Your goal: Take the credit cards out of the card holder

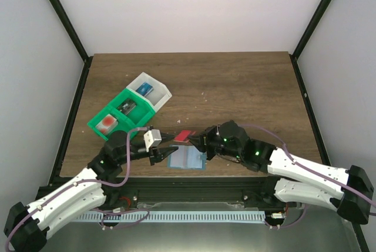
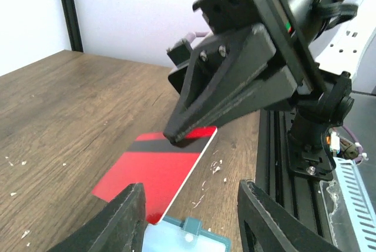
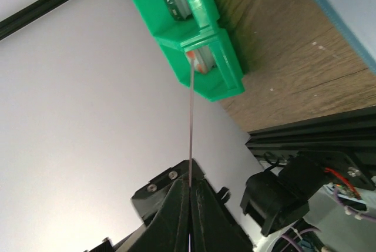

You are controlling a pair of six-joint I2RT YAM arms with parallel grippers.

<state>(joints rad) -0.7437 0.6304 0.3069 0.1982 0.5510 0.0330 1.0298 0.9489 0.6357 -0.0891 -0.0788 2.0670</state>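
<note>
A red credit card (image 1: 185,135) with a dark stripe is held flat above the table (image 1: 247,87), near its near edge and about midway across. It is pinched at its far right end between the closed fingertips of the right gripper (image 1: 198,138). In the right wrist view the card (image 3: 191,123) is seen edge-on as a thin line rising from the closed jaws. Its near corner is well above the card holder (image 1: 187,159); the two do not touch. The holder is spread open on the table just nearer than the card, its pale blue inside facing up within a teal border. The left gripper (image 1: 166,151) is held high above the table, facing the card, with its fingers (image 2: 126,217) partly apart, and nothing is seen gripped between them. A green-and-white tray (image 1: 154,106) is set further left and farther back, with a white-and-red item (image 1: 107,123) in its nearest compartment.
</note>
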